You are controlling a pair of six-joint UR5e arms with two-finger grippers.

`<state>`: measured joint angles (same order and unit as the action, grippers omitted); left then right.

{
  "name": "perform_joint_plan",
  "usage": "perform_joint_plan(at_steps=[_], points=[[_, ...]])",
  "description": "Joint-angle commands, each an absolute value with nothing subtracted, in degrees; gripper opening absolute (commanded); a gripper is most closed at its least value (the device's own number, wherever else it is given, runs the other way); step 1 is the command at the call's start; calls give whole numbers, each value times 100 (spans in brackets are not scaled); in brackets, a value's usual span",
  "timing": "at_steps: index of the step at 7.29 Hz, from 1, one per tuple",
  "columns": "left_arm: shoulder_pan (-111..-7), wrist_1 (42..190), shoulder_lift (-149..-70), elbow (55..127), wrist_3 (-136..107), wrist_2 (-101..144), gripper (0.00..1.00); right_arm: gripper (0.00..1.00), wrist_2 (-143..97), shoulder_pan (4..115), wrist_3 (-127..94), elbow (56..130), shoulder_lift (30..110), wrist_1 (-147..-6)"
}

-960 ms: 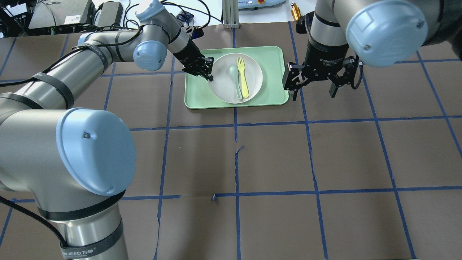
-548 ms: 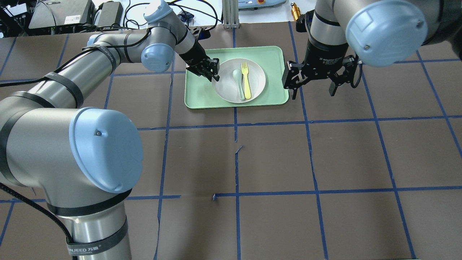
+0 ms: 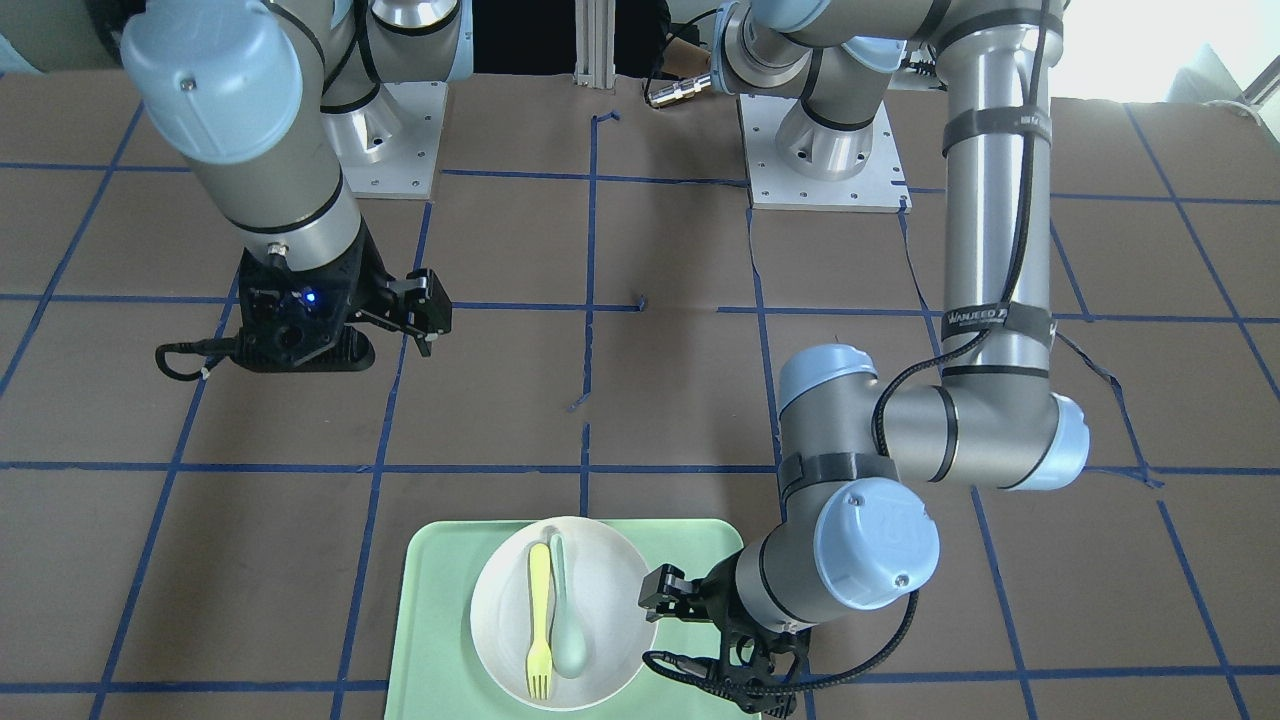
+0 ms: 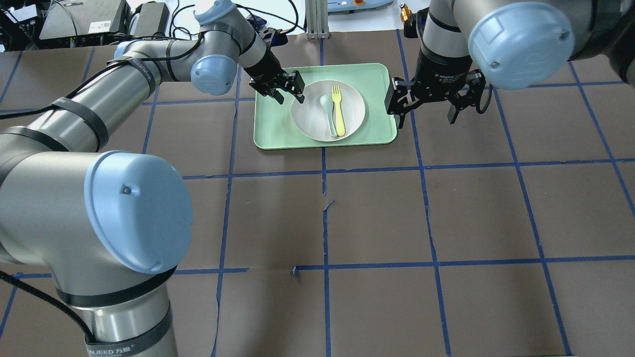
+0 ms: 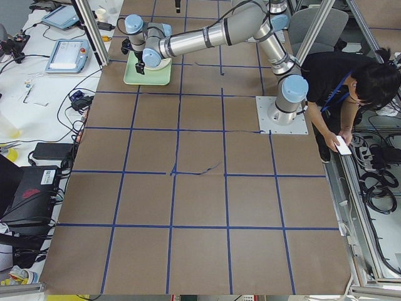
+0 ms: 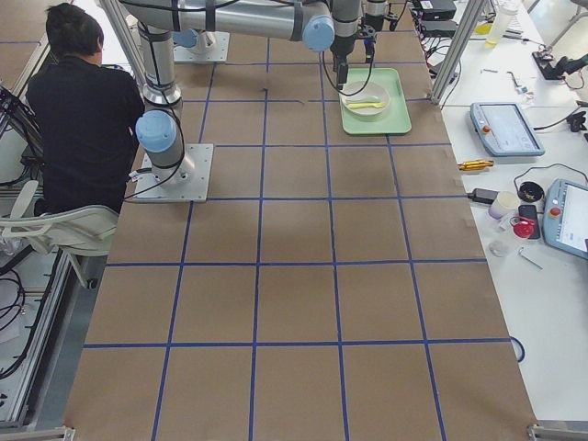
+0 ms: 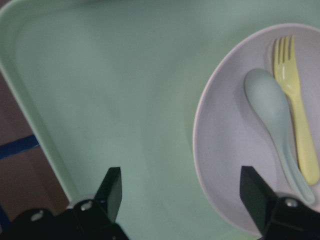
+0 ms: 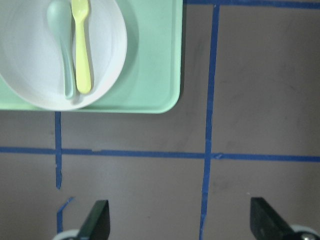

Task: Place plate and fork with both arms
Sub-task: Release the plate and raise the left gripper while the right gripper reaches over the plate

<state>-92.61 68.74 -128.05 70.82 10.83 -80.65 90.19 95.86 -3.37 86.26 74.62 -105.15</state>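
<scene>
Left gripper (image 4: 290,95) gapes wide and empty, fingers either side of the plate (image 4: 310,121) rim on the tray (image 4: 270,131). Right gripper (image 4: 426,118), equally wide and empty, hangs beside the tray. A one-sided rim pinch may tilt the plate, spilling the fork (image 4: 339,114) and spoon (image 4: 327,114) lying in it.

a robotics lab: two industrial arms (image 3: 985,250) stand bolted to metal base plates (image 3: 860,195) on a table (image 6: 294,303) papered brown and gridded with blue tape (image 6: 260,265). teach pendants (image 6: 501,129), cables (image 5: 376,182) and black electronics boxes (image 4: 79,20) crowd the side benches, and an operator (image 5: 351,81) is behind the bases.
</scene>
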Motion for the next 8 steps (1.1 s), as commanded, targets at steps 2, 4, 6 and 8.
perform_joint_plan(at_steps=[2,4,6,8], points=[[-8484,8285,-11613,7635,1230,-8480,100,60,8913,9763,-700,7799,6201,-11073],[-8062,8480,-11234,8023,1362,-8508,100,61,8877,10054,-1106,7568,5496,-11749],[-8007,8482,-11022,8339,1362,-8517,100,60,8668,10151,-1151,7550,5196,-12039],[-8007,8464,-10951,8490,1362,-8517,100,60,8640,10213,-1151,7532,4915,-12295]])
